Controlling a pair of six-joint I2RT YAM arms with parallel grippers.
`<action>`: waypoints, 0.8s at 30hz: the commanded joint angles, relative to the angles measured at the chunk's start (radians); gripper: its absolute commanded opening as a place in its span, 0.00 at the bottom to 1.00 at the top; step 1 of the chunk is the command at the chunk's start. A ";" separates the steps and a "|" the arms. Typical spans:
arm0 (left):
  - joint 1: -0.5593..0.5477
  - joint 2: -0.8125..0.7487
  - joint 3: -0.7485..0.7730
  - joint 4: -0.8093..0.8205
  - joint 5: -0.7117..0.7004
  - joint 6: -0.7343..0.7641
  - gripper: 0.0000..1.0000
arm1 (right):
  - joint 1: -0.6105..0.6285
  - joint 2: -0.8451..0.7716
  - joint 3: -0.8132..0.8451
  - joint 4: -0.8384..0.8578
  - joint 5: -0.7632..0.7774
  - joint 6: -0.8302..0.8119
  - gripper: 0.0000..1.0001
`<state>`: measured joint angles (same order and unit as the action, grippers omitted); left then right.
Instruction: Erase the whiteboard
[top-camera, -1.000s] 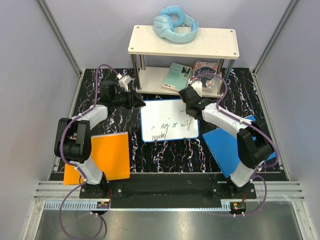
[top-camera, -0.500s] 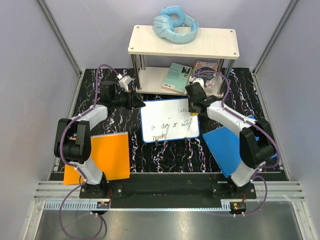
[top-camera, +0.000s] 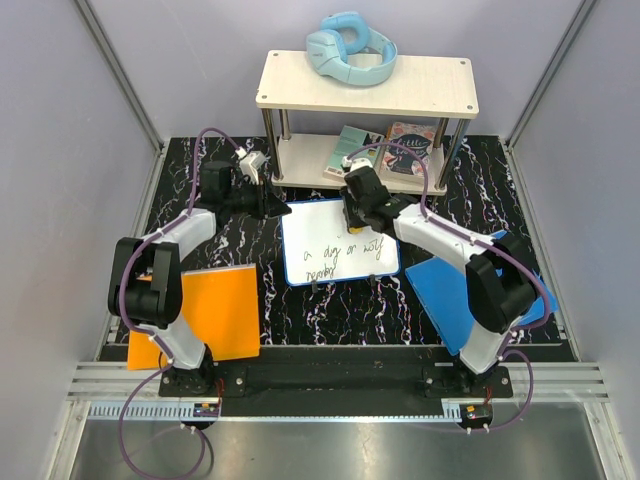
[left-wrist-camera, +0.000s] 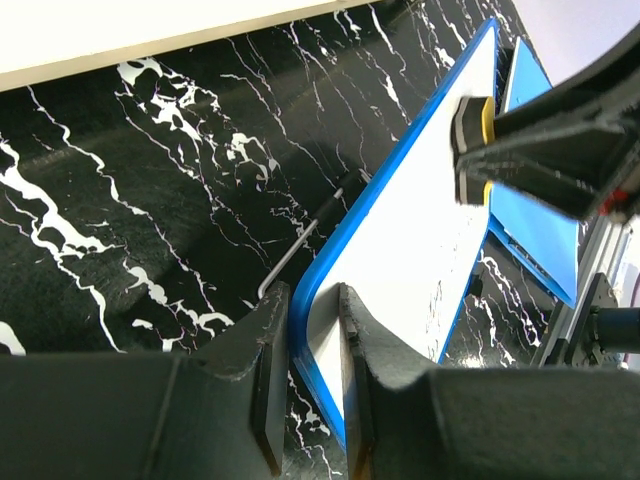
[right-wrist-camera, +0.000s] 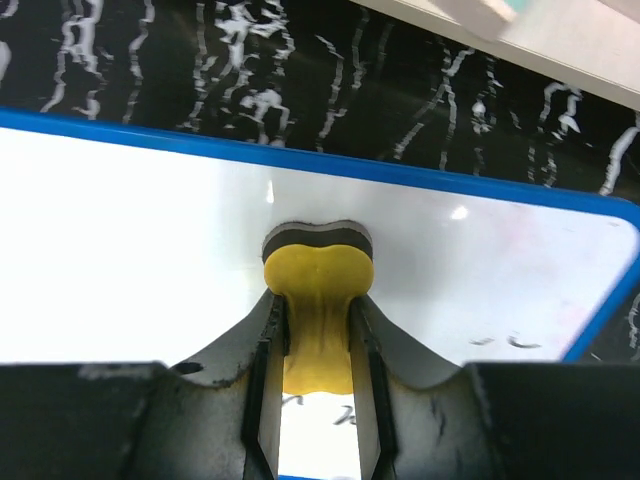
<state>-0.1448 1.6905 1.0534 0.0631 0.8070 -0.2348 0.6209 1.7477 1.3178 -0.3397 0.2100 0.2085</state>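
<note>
The whiteboard lay mid-frame on the bench. The left hand pinched its blue rim at the upper-left corner, seemingly to steady it, while the right hand gripped a yellow eraser pressed near the board's top edge; writing showed below.

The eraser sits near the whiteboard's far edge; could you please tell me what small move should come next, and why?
Probably the right gripper should sweep the eraser toward the arm bases, over the handwriting, which lies nearer than the pad. The left gripper pinches the whiteboard rim, steadying it.
</note>
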 joint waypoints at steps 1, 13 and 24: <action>-0.039 -0.008 0.008 -0.032 -0.068 0.075 0.00 | 0.028 0.052 0.052 0.061 0.011 0.023 0.00; -0.038 -0.009 0.003 -0.040 -0.100 0.080 0.00 | -0.095 -0.005 -0.006 -0.010 0.196 0.043 0.00; -0.039 -0.008 0.007 -0.046 -0.108 0.080 0.00 | -0.116 -0.099 -0.158 0.007 0.022 -0.041 0.00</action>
<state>-0.1608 1.6791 1.0538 0.0502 0.7807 -0.2314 0.5026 1.6794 1.2110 -0.3340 0.3336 0.2173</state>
